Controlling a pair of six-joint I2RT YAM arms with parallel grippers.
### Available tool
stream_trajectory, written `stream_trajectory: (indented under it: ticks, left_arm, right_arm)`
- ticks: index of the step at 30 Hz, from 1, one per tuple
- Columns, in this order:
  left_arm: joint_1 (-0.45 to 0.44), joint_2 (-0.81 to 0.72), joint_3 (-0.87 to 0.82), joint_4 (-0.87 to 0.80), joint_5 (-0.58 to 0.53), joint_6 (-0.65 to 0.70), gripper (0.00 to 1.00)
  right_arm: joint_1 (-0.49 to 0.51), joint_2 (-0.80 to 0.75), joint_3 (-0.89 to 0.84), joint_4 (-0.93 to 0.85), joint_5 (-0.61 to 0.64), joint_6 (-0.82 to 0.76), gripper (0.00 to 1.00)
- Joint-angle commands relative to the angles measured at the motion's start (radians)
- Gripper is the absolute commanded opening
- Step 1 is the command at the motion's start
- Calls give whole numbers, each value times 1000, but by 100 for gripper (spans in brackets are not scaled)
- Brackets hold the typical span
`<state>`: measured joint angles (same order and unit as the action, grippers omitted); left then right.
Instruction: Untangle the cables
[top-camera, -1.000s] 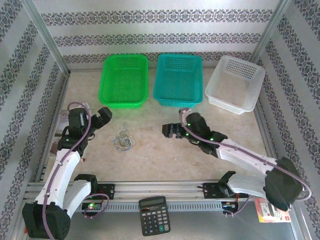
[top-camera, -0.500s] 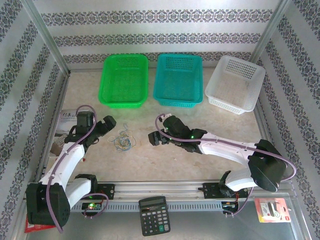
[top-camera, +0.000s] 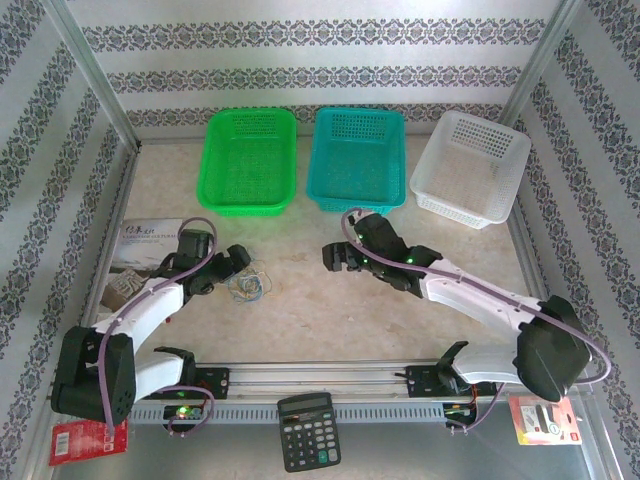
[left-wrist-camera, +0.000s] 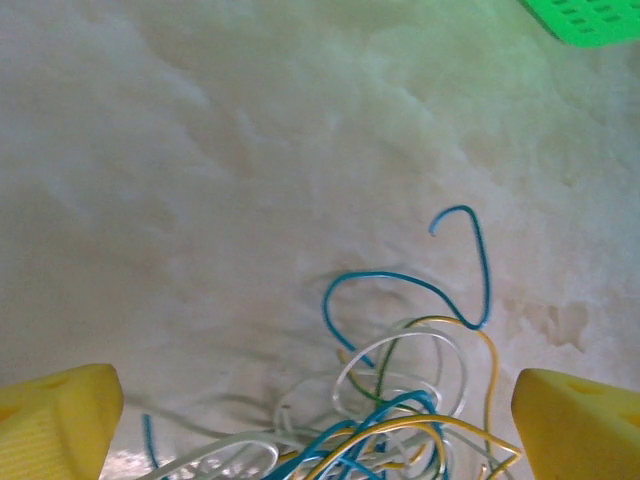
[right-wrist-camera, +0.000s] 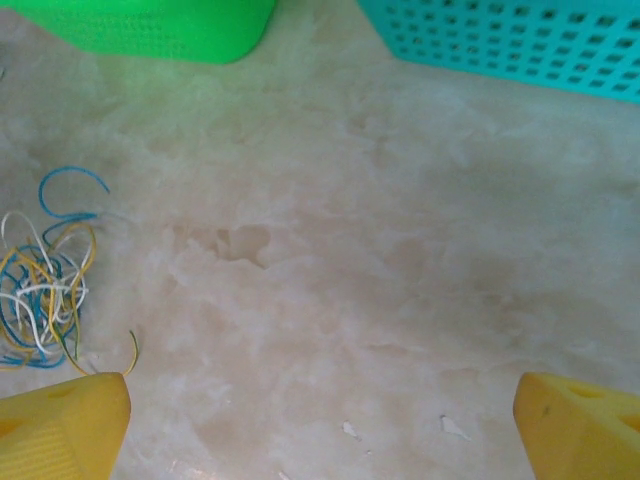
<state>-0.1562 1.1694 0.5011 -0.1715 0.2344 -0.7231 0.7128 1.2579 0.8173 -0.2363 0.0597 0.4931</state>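
Near 1 tangle of cables (top-camera: 247, 287), left hand (top-camera: 236, 265) and right hand (top-camera: 330, 258) gape wide, 3 baskets (top-camera: 245, 205) (top-camera: 350, 203) (top-camera: 450, 206) behind.

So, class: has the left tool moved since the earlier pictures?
Yes. The left tool has shifted right and nearer the cables, away from the green basket.

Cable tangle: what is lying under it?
Under the cables, only the pale mottled tabletop shows through the loops. Where the strands pile thickest, between the fingertips of the open left gripper, the surface beneath is covered.
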Motion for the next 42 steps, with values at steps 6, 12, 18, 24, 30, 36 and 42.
stream_trajectory:
  ticks: [6,12,18,24,30,36,42]
  left_arm:
    - [-176,125,22,210,-13,-88,100]
    - [-352,225,109,297,-76,-137,100]
    - [-427,312,208,327,-69,-144,100]
    - [-425,244,209,238,-120,-83,100]
    - [-403,116,213,81,-194,-9,100]
    - [-313,-1,198,-8,-193,2,100]
    - [-157,-54,189,-59,-125,0,100]
  right_arm:
    - [-77,-103,-42,-53,-7,-24,98]
    - [-104,-168,-61,-77,29,-11,98]
    - [-105,-164,-58,-114,149,16,98]
    - [-90,-180,-83,-83,44,-43,96]
    - [-58,-158,-83,-37,-124,-69,80]
    - [85,6,34,-67,-81,-128,73]
    - [167,187,190,-93,-66,-183,72]
